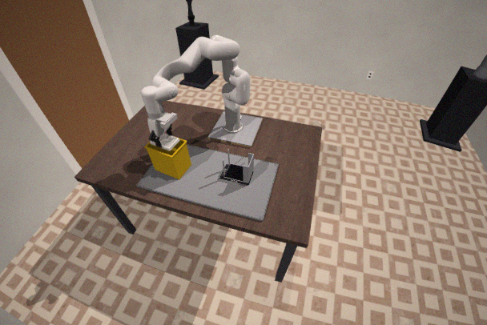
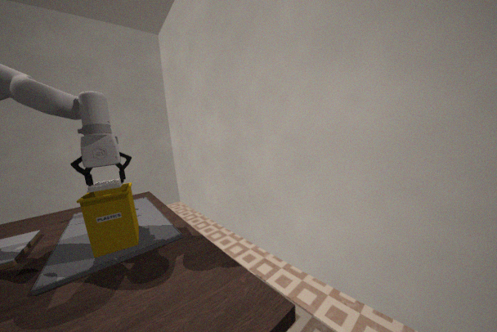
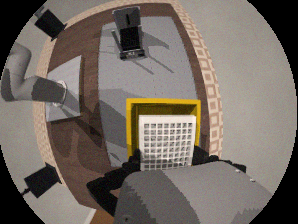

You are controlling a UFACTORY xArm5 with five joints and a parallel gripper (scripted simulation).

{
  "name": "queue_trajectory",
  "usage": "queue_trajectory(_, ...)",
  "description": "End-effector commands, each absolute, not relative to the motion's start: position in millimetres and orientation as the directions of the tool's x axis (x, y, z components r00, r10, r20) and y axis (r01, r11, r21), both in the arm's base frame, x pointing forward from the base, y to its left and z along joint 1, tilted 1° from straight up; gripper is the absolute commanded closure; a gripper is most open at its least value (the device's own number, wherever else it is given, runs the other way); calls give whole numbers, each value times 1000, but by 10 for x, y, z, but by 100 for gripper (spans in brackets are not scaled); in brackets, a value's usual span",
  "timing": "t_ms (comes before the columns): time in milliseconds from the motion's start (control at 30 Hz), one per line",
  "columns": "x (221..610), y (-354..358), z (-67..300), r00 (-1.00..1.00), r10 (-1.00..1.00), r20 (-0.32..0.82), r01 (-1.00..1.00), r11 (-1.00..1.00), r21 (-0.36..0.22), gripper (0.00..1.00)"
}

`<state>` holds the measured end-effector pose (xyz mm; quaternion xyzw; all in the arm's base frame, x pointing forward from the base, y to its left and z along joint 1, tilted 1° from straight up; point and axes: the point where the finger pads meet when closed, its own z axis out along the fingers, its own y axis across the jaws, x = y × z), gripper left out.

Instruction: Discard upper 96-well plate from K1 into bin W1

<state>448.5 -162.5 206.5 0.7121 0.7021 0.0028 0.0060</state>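
Note:
My gripper is shut on a white 96-well plate and holds it level right at the open top of the yellow plastics bin W1. The bin stands upright on the grey mat at its left end. The stack rack K1, with thin upright posts, stands toward the right end of the mat. A dark plate lies low in the rack.
The arm's base stands on a grey pad at the back of the brown table. Black stands are on the floor away from the table. A wall runs close along the table's bin side in the exterior view.

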Motion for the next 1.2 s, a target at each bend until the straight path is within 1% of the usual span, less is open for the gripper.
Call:
queue_trajectory(0, 4495, -1629, 2079, 14, 1000, -6, 1000, -14, 17, 100)
queue_trajectory(133, 4495, -1629, 2072, 14, 1000, -6, 1000, -14, 17, 100)
queue_trajectory(167, 4495, -1629, 2065, 14, 1000, -6, 1000, -14, 17, 0)
queue_trajectory(1167, 4495, -1629, 2065, 14, 1000, -6, 1000, -14, 17, 0)
